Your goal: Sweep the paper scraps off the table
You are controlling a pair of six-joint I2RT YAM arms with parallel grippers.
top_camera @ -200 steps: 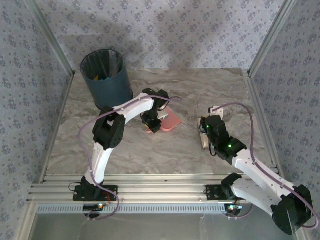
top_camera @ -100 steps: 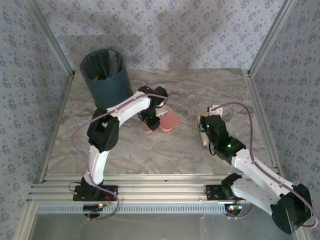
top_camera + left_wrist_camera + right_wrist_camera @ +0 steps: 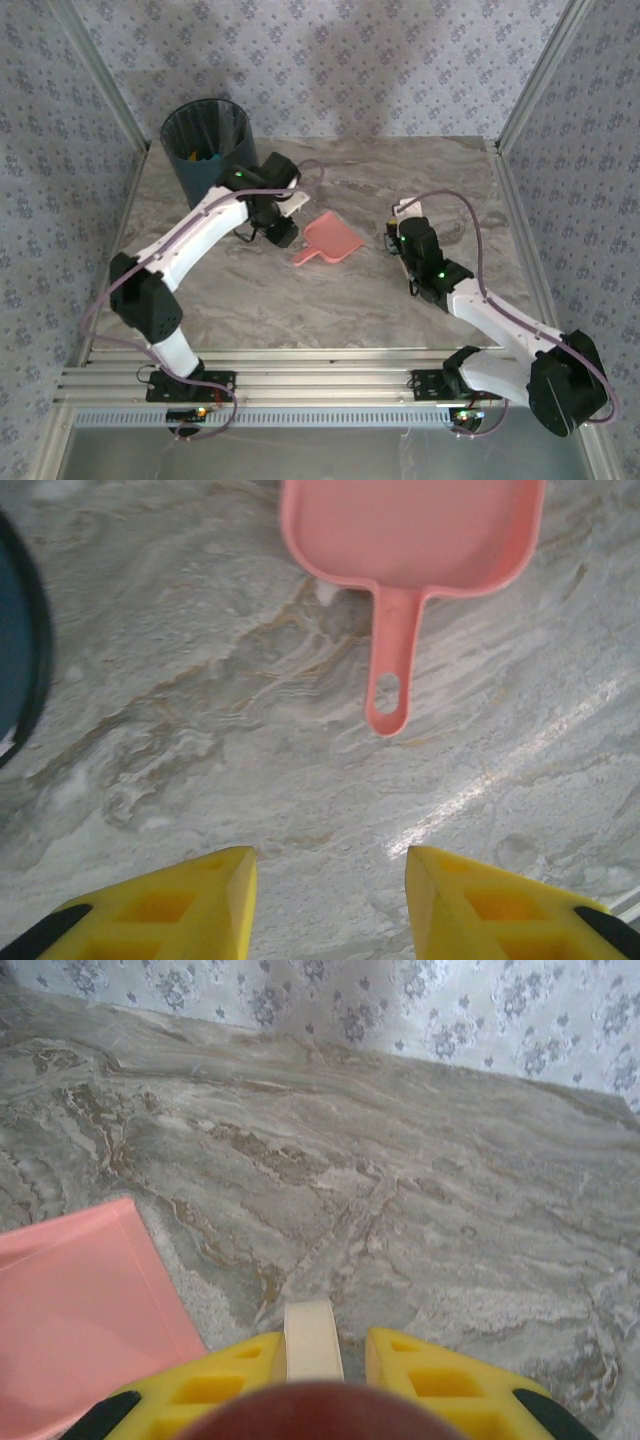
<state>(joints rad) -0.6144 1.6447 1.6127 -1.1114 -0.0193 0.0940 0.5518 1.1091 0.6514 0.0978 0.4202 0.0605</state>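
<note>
Wallpapered walls (image 3: 350,60) close in three sides; alu rails (image 3: 320,372) run along the near edge of the table (image 3: 440,170), w/ side rails too.

Landmark = pink dustpan (image 3: 330,238), lying flat about mid-table, handle pointing to the near-left.

- L gripper (image 3: 280,232): just left of dustpan, not touching. Wrist cam: yellow fingers (image 3: 200,890) partly open, nothing between them, bare stone under them; the gripper (image 3: 330,858) faces the dustpan (image 3: 410,530), whose handle tip lies ahead w/ a gap.
- Dark blue bin (image 3: 215,175): back-left of dustpan, near the left-rear corner. Rim curve at left edge of L wrist view (image 3: 15,650).
- Paper scraps (image 3: 207,155): a few orange-yellow bits visible inside bin.
- R gripper (image 3: 397,240): right of dustpan, near, apart. Wrist cam: the gripper (image 3: 322,1345) is clamped on a flat cream handle (image 3: 310,1332); can't tell what tool. Dustpan corner (image 3: 70,1300) sits low-left of fingers.
- Room: broad stone stretch behind and right of dustpan up to the back wall and right rail; narrower strip betw. dustpan and near rails.
</note>
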